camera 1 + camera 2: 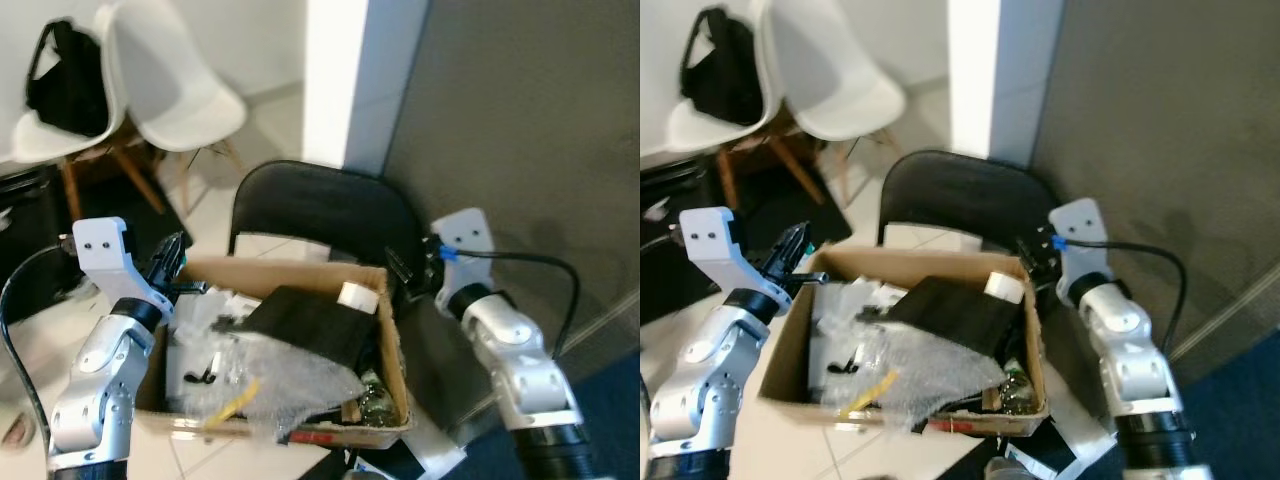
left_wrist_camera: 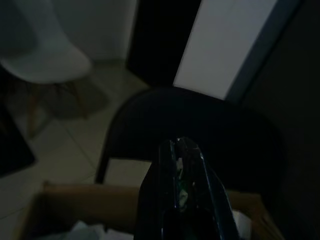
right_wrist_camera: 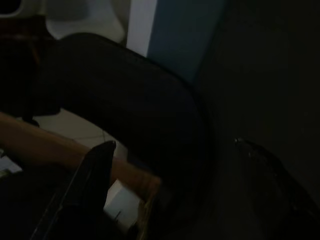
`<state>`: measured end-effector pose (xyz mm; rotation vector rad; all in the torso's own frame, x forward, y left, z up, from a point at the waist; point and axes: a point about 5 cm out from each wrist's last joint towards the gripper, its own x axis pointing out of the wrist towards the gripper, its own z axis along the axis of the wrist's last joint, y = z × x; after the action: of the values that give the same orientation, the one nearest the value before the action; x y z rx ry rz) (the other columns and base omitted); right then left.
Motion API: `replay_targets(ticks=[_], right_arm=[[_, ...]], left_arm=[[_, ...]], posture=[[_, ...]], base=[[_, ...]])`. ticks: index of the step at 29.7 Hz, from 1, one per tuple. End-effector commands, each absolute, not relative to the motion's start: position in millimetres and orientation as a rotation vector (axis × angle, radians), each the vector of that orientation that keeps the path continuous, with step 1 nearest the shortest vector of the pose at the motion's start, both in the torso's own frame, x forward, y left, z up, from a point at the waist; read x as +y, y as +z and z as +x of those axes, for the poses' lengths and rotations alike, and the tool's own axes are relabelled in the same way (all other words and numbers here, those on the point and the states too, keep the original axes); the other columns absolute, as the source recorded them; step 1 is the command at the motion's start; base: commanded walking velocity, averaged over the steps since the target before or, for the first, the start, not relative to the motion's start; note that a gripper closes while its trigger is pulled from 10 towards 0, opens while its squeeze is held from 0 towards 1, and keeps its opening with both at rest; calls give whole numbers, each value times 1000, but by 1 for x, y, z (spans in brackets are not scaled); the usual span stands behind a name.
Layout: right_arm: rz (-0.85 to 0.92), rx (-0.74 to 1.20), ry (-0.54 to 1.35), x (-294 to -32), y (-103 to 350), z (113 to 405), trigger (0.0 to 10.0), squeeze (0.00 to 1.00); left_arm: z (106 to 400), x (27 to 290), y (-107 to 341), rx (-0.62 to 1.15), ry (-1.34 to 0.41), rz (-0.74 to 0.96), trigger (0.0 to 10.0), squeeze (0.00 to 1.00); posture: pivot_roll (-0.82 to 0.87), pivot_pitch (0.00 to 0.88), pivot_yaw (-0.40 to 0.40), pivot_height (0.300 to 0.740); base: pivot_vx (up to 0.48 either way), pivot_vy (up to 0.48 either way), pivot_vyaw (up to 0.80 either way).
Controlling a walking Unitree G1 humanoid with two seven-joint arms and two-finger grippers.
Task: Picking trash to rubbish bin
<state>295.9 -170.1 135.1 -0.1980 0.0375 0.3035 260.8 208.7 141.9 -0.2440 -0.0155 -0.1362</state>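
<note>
Cardboard box (image 1: 390, 350) serves as your bin here, sitting between both grippers, already stuffed: crinkled clear plastic (image 1: 290, 375), a black slab (image 1: 315, 320), a small white box.

Left gripper (image 1: 172, 255) hovers by the box's far-left corner, fingers pressed together on something small and greenish, seen in the wrist view; too dark to name it.

Right gripper (image 1: 405, 268) sits just outside the far-right corner, fingers apart, empty.

That scrap looks light and soft, so you'd likely just open over the box and let it drop.

The plastic is slippery and springy; pinch a fold, not a flat face.

Room is tight: black chair (image 1: 320, 205) back just beyond both grippers, wall (image 1: 520, 120) past the right one. Free space is straight up.
</note>
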Motion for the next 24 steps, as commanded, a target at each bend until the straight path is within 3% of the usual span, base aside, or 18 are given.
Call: replay_targets(ticks=[1,10,11,24], right_arm=[[-195,41,316,-168,133,295,10000,0],[-193,42,317,-169,134,295,10000,0],[-192,42,317,-169,134,295,10000,0],[-190,41,319,-169,134,295,10000,0]], left_arm=[[259,210,136,21,-135,-255,10000,0],[258,206,135,35,-180,-271,10000,0],[257,205,136,29,-192,-280,10000,1000],[257,204,136,30,-202,-274,10000,1000]], posture=[[-125,0,3,740],[-128,0,1,740],[-128,0,1,740],[-127,0,-2,740]], base=[[0,0,0],[0,0,0],[0,0,0],[0,0,0]])
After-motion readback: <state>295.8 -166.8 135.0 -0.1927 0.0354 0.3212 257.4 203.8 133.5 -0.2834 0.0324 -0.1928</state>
